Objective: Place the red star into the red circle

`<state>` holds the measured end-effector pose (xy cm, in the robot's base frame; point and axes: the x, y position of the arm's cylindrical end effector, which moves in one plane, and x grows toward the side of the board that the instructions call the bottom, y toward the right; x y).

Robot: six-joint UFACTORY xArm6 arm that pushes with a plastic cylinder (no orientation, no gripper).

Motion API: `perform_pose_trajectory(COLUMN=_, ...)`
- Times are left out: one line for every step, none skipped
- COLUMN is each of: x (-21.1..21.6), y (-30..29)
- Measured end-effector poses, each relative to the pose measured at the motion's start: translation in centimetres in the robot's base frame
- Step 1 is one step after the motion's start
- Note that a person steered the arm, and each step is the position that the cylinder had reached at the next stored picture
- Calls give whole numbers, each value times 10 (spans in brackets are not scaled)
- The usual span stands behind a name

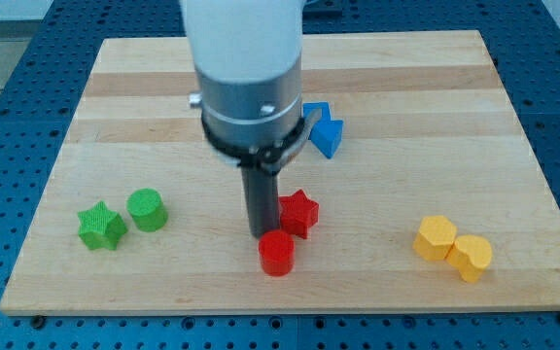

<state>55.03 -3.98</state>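
The red star [299, 211] lies on the wooden board [406, 146] just below the middle. The red circle, a short red cylinder [276, 253], stands just below and left of it, nearly touching. My tip [260, 233] rests on the board right against the star's left side and just above the cylinder. The rod and the arm's wide body hide the board behind them.
A green star [100, 227] and a green cylinder [147, 209] sit at the view's left. Two blue blocks [324, 129] lie right of the arm body, partly hidden. Two yellow blocks [435, 237] [471, 257] sit at the lower right.
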Motion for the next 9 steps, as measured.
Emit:
perform_pose_trajectory(x=-3, y=-19)
perform_pose_trajectory(x=-39, y=-19)
perform_pose_trajectory(x=-75, y=1)
perform_pose_trajectory(x=-67, y=37)
perform_pose_trajectory(x=-28, y=51)
perform_pose_trajectory(x=-12, y=45)
perform_pose_trajectory(x=-10, y=44)
perform_pose_trajectory(x=-26, y=52)
perform_pose_trajectory(x=-41, y=52)
